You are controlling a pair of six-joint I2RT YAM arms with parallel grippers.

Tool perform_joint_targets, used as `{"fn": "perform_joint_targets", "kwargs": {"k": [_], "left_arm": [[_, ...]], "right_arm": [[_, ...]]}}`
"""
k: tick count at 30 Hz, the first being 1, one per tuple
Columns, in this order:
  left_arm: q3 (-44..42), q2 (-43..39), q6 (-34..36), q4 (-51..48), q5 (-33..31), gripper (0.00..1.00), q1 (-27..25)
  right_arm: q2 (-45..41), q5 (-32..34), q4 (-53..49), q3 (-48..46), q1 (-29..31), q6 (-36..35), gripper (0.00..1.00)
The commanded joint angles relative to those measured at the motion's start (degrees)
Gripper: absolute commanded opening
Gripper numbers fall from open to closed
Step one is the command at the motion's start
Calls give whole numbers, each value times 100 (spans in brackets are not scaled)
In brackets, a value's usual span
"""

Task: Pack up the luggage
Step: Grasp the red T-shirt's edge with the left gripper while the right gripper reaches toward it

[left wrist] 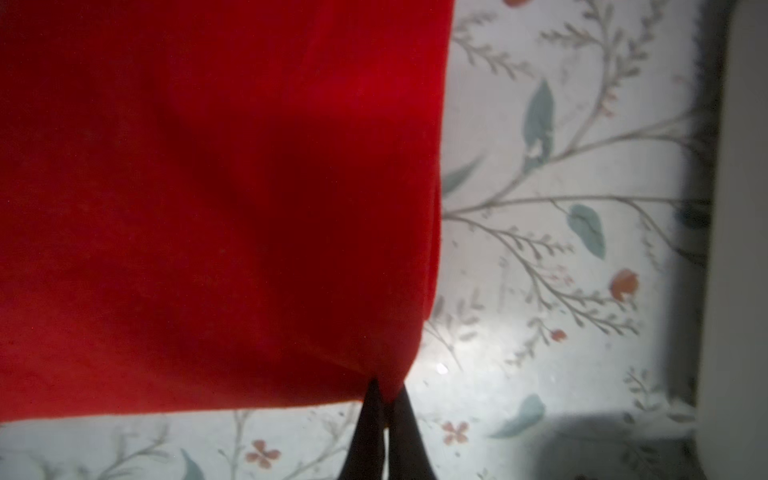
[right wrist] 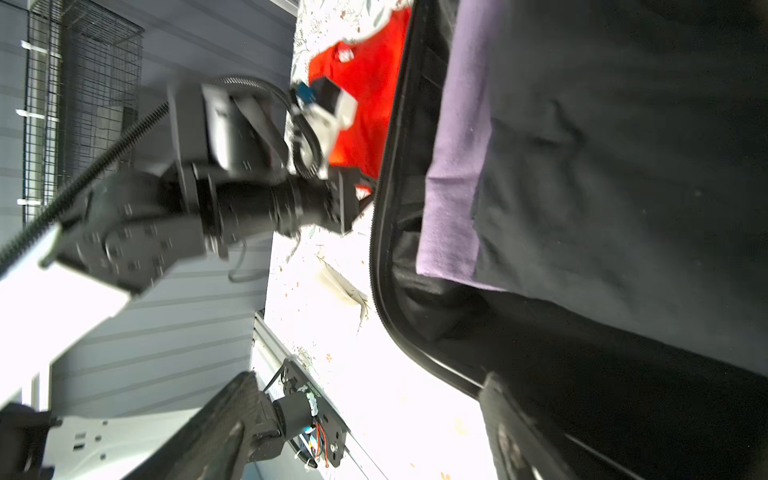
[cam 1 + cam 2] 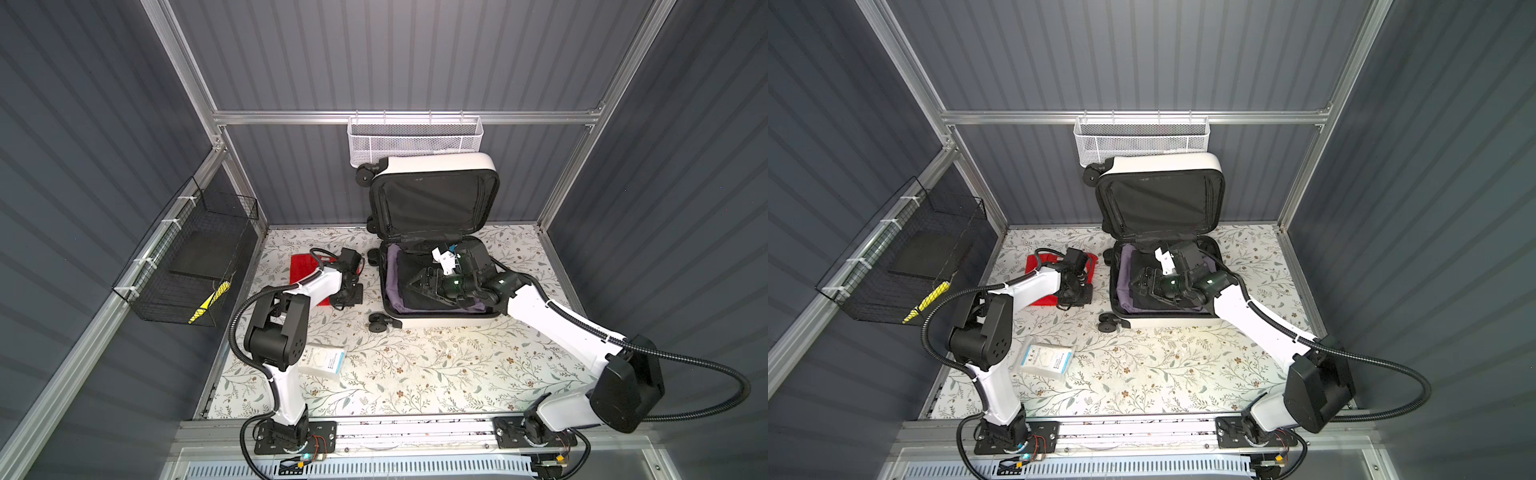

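The luggage (image 3: 440, 322) lies open in both top views, its white lid (image 3: 1163, 162) propped up and showing black lining. Inside the base a black cloth (image 2: 623, 166) lies on a purple cloth (image 2: 457, 166). My right gripper (image 2: 365, 399) hovers open over these cloths, at the base's left part (image 3: 419, 284), with nothing between its fingers. A red cloth (image 3: 301, 268) lies on the floral table, left of the luggage. My left gripper (image 1: 384, 399) is shut on a corner of the red cloth (image 1: 208, 208), at the cloth's near right edge (image 3: 1073, 297).
A white mesh basket (image 3: 415, 139) hangs on the back rail behind the lid. A black wire basket (image 3: 195, 257) on the left wall holds a yellow item (image 3: 208, 305). A white packet (image 3: 322, 361) lies on the table (image 3: 436, 374) beside the left arm.
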Motion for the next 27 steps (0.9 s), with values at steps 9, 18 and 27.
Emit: {"fn": "perform_joint_targets", "kwargs": {"k": [9, 18, 27], "left_arm": [[267, -964, -171, -373, -48, 81, 516], [727, -626, 133, -531, -289, 92, 1491], [1359, 98, 328, -524, -549, 92, 1913]], "right_arm": [[765, 392, -686, 1093, 500, -326, 85], [1762, 1118, -1154, 2193, 1181, -442, 82], [2937, 1798, -1560, 3259, 1708, -505, 78]]}}
